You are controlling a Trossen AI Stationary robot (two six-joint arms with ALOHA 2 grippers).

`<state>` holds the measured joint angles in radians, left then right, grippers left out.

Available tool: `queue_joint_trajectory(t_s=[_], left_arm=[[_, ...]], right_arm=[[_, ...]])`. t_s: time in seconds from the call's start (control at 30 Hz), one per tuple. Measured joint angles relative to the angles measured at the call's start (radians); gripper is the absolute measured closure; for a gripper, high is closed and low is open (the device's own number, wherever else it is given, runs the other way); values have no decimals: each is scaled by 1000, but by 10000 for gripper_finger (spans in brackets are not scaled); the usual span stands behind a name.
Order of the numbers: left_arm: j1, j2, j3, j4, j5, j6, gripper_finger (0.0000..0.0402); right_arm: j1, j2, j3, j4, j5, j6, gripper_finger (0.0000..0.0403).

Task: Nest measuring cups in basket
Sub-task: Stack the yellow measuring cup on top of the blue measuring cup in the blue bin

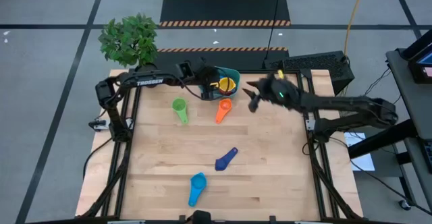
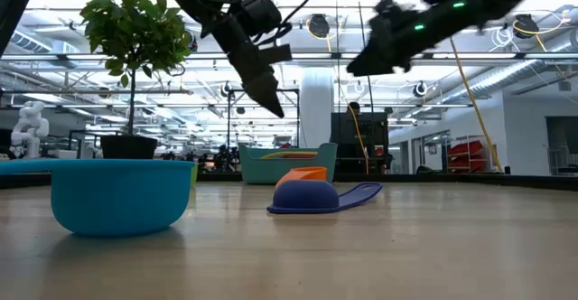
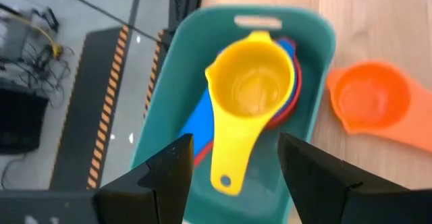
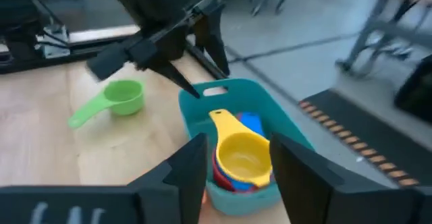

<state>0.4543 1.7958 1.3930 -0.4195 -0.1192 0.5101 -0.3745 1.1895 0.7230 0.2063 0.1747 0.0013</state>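
Wooden tabletop (image 1: 270, 163): teal basket (image 1: 231, 73) at 12 o'clock edge, yellow cup (image 3: 251, 89) nested inside. Left claw (image 1: 210, 84) spread above it; right claw (image 1: 254, 101) spread, empty, at basket's 3 o'clock.

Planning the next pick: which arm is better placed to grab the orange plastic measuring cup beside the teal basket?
Probably the left: its open gripper hovers over the teal plastic basket, close to the orange plastic measuring cup, while the right gripper hangs higher.
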Motion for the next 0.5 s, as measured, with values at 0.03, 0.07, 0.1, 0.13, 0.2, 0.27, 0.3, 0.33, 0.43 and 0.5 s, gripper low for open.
queue_joint_trajectory(t_s=[0.03,0.07,0.1,0.13,0.2,0.27,0.3,0.33,0.43,0.5], left_arm=[[2,3,0,-11,-1,-1,186],[2,8,0,-13,-2,-8,186],[3,12,0,-17,-2,-17,186],[2,16,0,-29,-2,-27,186],[-4,17,-2,-42,-2,-46,186],[-6,16,-1,-39,-1,-61,186],[-7,16,-1,-43,-2,-66,186],[-7,16,-1,-52,-3,-71,186],[-7,15,-12,-66,-25,-77,186],[-7,15,-37,-55,-35,-79,186]], right_arm=[[-35,47,40,-15,-56,-8,265],[-68,96,79,-36,-105,-16,274],[-99,145,116,-52,-147,-23,283],[-129,198,157,-70,-184,-30,292],[-175,301,243,-123,-256,-47,310],[-210,406,346,-219,-320,-80,327],[-221,451,397,-272,-337,-103,335],[-231,497,451,-336,-348,-132,343],[-253,606,586,-494,-359,-216,363],[-264,651,636,-542,-360,-264,374]])
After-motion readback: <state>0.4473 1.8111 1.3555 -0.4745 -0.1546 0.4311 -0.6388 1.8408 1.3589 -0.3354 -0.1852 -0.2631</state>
